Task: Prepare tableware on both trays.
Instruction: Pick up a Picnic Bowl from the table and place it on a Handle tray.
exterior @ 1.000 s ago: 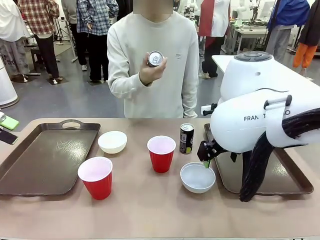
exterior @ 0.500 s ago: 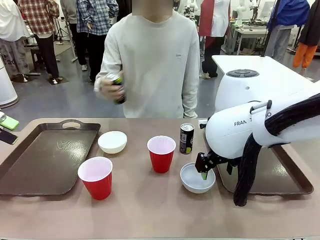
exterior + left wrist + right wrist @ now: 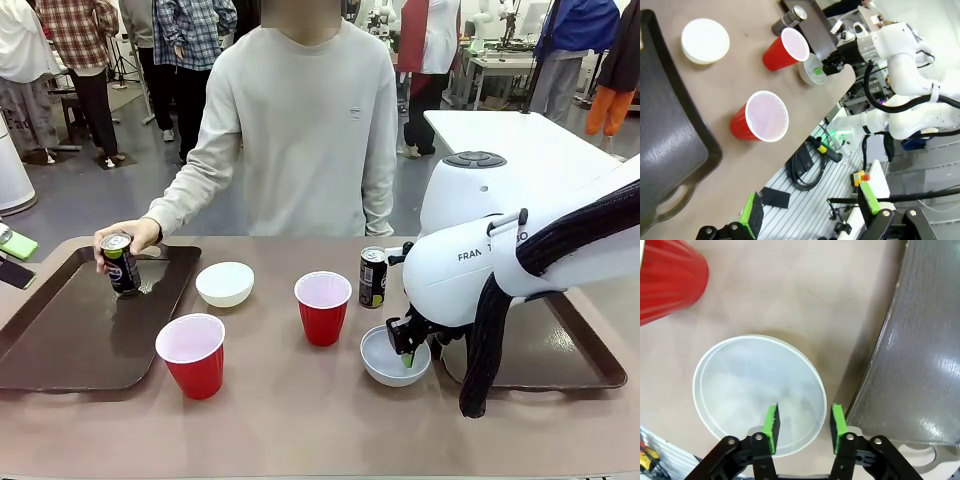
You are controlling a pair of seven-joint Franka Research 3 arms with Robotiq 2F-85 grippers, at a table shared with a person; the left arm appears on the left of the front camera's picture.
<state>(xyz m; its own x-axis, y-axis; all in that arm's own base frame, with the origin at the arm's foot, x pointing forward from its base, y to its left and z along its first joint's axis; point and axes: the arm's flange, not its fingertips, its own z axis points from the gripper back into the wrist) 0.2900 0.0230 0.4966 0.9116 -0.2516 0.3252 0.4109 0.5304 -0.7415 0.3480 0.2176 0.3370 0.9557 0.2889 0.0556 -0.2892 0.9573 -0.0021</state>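
Observation:
My right gripper [image 3: 405, 352] is down at the near white bowl [image 3: 392, 360]. Seen from the right wrist, it [image 3: 804, 422] stands open astride the bowl [image 3: 750, 385]'s rim, one pad inside, one outside. A person's hand holds a dark can [image 3: 122, 265] upright on the left tray [image 3: 60, 340]. The other can [image 3: 373, 277] stands beside the right tray [image 3: 570, 365]. Two red cups [image 3: 192, 352] [image 3: 323, 305] and a second bowl [image 3: 225, 283] stand between the trays. My left gripper [image 3: 810, 207] hangs open off the table's near edge, well above table height.
The right arm's white body [image 3: 470, 270] covers much of the right tray. In the right wrist view the tray's rim [image 3: 880, 360] runs close beside the bowl and a red cup [image 3: 667, 280] is at the upper left. My left gripper's green finger pad shows at the far left of the front view.
The person's hand has carried the can from chest height down onto the left tray. My right gripper has sunk and shifted left onto the near bowl's rim.

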